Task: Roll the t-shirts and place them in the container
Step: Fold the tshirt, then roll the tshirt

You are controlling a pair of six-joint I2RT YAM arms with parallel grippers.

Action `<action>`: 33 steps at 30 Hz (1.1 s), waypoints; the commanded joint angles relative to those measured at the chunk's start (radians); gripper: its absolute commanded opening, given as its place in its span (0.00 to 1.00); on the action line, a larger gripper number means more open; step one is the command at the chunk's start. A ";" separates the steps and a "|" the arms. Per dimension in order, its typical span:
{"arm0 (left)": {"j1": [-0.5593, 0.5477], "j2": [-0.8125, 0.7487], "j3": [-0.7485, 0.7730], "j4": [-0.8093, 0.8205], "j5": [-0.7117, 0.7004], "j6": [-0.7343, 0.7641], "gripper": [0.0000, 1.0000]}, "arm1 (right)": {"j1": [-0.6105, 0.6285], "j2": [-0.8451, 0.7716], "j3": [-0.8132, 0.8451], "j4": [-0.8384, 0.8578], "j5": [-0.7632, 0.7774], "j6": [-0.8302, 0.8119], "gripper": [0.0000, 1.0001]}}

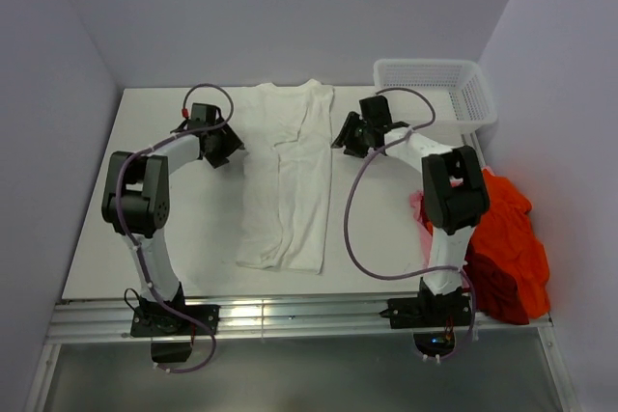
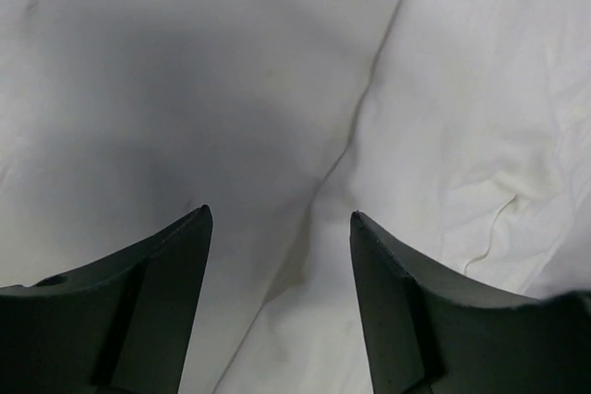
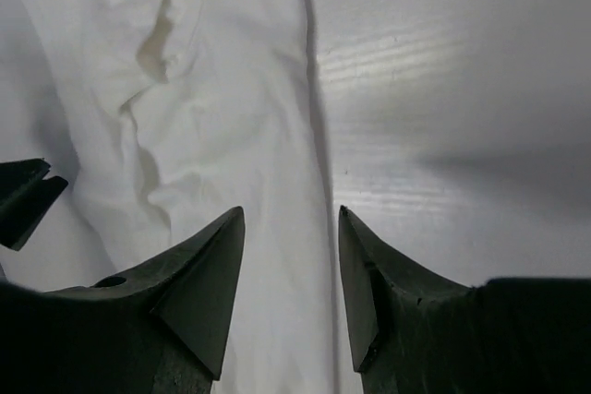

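Left wrist view: the left gripper point(image 2: 279, 212) hangs with jaws apart, empty, over the left edge of the white t-shirt point(image 2: 462, 126). The right gripper point(image 3: 291, 209) is the same (parted, holding nothing) at the shirt's right edge. The shirt lies folded lengthwise mid-table point(image 1: 208, 229); orange-red t-shirts point(image 1: 512, 229) are heaped at the table's right edge.

Top external camera looked down from high above the near end of the white t-shirt point(image 1: 285, 176), whole shirt in view, left wrist camera faced down close over the shirt's left edge, right wrist camera close over its right edge, all three shared the shirt.
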 commanded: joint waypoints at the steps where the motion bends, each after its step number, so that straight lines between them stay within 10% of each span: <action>1: 0.007 -0.176 -0.095 -0.066 -0.030 0.039 0.67 | 0.023 -0.181 -0.125 0.027 -0.002 -0.035 0.53; 10: -0.069 -0.450 -0.490 -0.056 0.004 0.021 0.61 | 0.162 -0.474 -0.572 0.118 0.041 0.017 0.48; 22: -0.166 -0.643 -0.711 -0.068 -0.016 -0.001 0.60 | 0.401 -0.527 -0.748 0.184 0.112 0.149 0.47; 30: -0.264 -0.783 -0.820 -0.096 -0.026 -0.051 0.58 | 0.432 -0.577 -0.860 0.222 0.092 0.185 0.01; 33: -0.284 -0.813 -0.840 -0.111 -0.010 -0.065 0.57 | 0.434 -0.632 -0.896 0.195 0.124 0.186 0.00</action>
